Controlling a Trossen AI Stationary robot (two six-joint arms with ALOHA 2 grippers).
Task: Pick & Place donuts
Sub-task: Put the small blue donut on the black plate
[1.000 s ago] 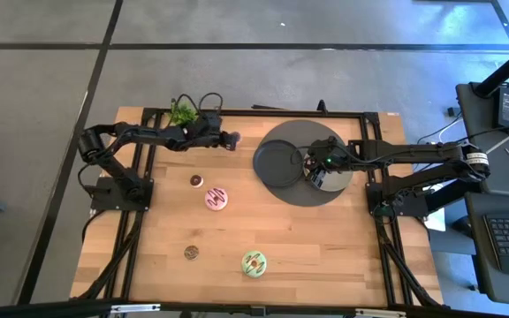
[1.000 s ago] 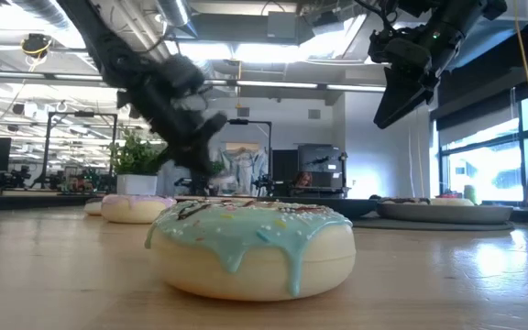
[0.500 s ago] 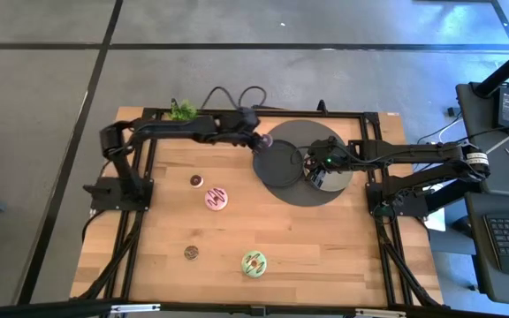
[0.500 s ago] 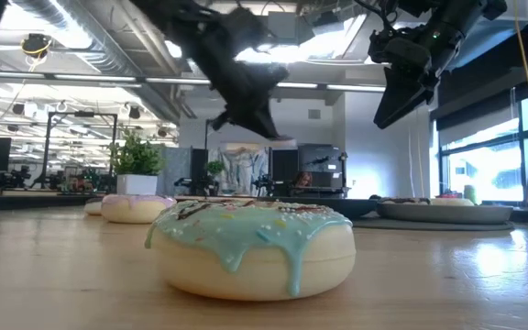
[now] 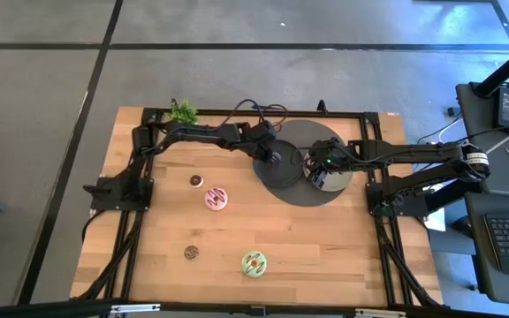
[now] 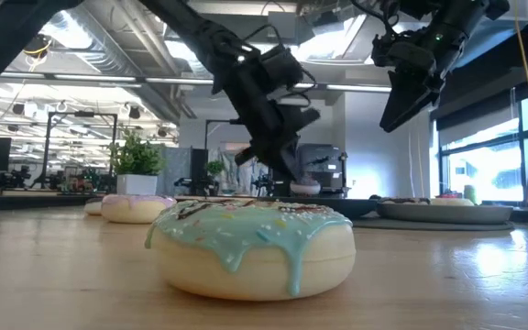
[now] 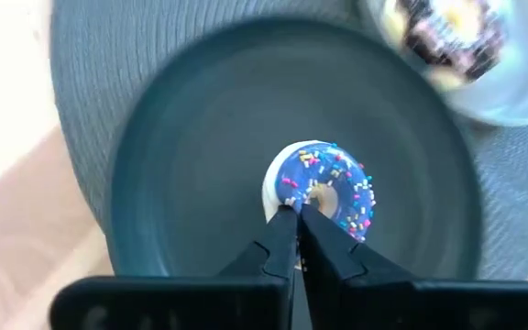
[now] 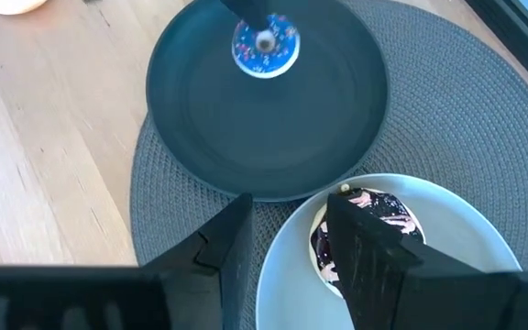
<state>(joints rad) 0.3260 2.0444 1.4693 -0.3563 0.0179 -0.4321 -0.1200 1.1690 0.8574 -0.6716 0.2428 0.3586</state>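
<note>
Donuts, seen from the high view: a blue-iced sprinkled donut (image 5: 277,160) sits at the tip of the left pincer (image 5: 275,160) over the dark grey plate (image 5: 269,170), which lies on a round woven mat (image 5: 325,190) at the far side of the counter (image 5: 325,256). The right pincer (image 5: 312,173) hangs just beside it, over a pale plate (image 5: 339,177) on the same mat. Elsewhere on the counter, well apart: a pink donut (image 5: 216,198), a green-iced donut (image 5: 254,261), a small chocolate-brown mini (image 5: 196,181) and a brown mini (image 5: 191,253). A potted plant (image 5: 182,112) stands at the far edge.

Low view: the green-iced donut (image 6: 250,247) fills the foreground; the pink donut (image 6: 137,207) lies behind it, near the plant (image 6: 136,160). The left pincer (image 6: 293,181) reaches down to the plate area — the right pincer (image 6: 400,108) hangs higher.

Left wrist view: left pincer's fingers (image 7: 279,247) are pressed together, clamped on the near rim of the blue donut (image 7: 324,188), approx. centre of the dark plate (image 7: 191,183). A blurred chocolate-and-sprinkle donut (image 7: 447,32) shows on the pale plate (image 7: 511,101).

Right wrist view: right pincer (image 8: 291,229) is apart, holding nothing, directly over a dark-iced donut (image 8: 360,234) on the pale plate (image 8: 287,275). The blue donut (image 8: 265,48) shows on the dark plate (image 8: 264,128).
</note>
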